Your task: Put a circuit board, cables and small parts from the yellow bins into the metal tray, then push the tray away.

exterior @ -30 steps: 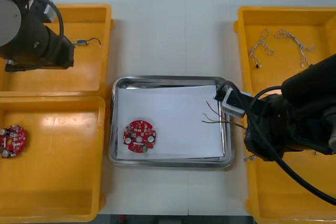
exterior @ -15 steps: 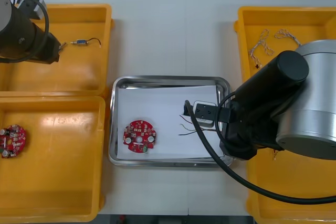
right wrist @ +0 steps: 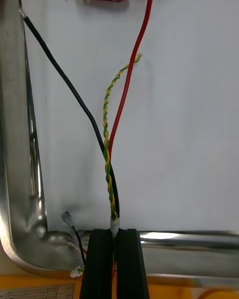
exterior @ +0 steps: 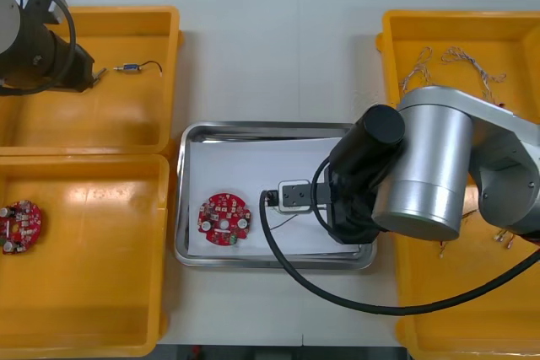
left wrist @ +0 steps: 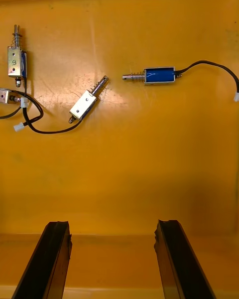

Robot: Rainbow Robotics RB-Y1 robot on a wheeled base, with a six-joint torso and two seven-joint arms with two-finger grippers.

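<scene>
- The red and yellow cable (right wrist: 110, 144) is inside the metal tray (exterior: 270, 129), over its white lining. One end is pinched and the strands are stretched out in a nearly straight line.
- Its long axis runs along the tray's length. The free ends point toward the robot's left, at the round red circuit board (exterior: 224, 219) in the left half of the tray. In the right wrist view the red strand's tip ends just beside the board's edge.
- A black cable (right wrist: 64, 79) leaves the same pinch and angles off toward the tray's rim.
- The right gripper (exterior: 272, 200) is clamped on the bundle, its two fingers pressed close with the strands between them. The arm reaches in from the right, its forearm across the tray's right side and the wrist near the tray's middle.
- The left gripper (left wrist: 112, 259) is over the far left yellow bin (exterior: 169, 40), fingers standing well apart above the small metal parts (left wrist: 158, 75).
- A second ago the right gripper was at the tray's right rim. Half a second ago it was partway in, and now it is closer to the board. The left arm has drawn back toward the table's left edge.
</scene>
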